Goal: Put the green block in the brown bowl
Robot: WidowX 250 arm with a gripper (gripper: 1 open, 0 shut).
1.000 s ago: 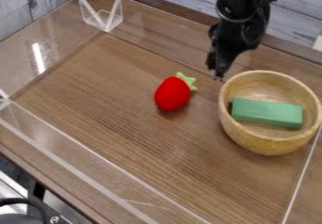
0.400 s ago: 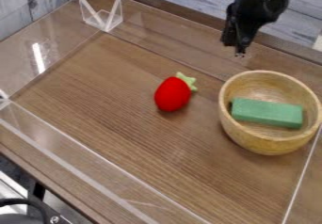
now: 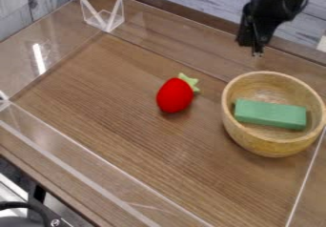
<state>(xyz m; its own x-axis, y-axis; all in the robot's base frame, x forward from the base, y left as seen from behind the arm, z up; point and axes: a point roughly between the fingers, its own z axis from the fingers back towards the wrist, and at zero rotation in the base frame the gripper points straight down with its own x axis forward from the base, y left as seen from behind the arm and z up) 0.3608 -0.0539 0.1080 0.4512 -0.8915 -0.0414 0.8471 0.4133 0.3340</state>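
Block: the flat, elongated mint-green block [image 3: 272, 115] lies inside the bowl, on its floor, its long side running roughly across the picture (its matte face is plain, with no markings to be seen).
Bowl: the round, light tan wooden bowl with a thick rim [image 3: 231, 126] sits at the right side of the table, its opening facing up.
Claw: the black robot gripper [image 3: 246, 48] hangs near the top of the view, beyond the bowl on its far side and apart from both bowl and block; its jaws are closed, with nothing seen between them.
Arm: the dark arm above it comes in from the top edge, towards the right.
Strawberry: the red toy strawberry with a pale green leafy top [image 3: 176, 95] rests on the table to the left of the bowl, near it but not touching, its leafy end pointing up and to the right in the view.
Table: the brown wood-grain tabletop [image 3: 102, 107] carries the bowl and the strawberry (a pale edge strip runs down its left side).
Wire piece: a white, angular open-framed object [image 3: 105, 15] stands near the table's far left corner, well apart from the bowl.
Lower left: black cables and dark hardware show beyond the table's edge, partly cut off by the frame.
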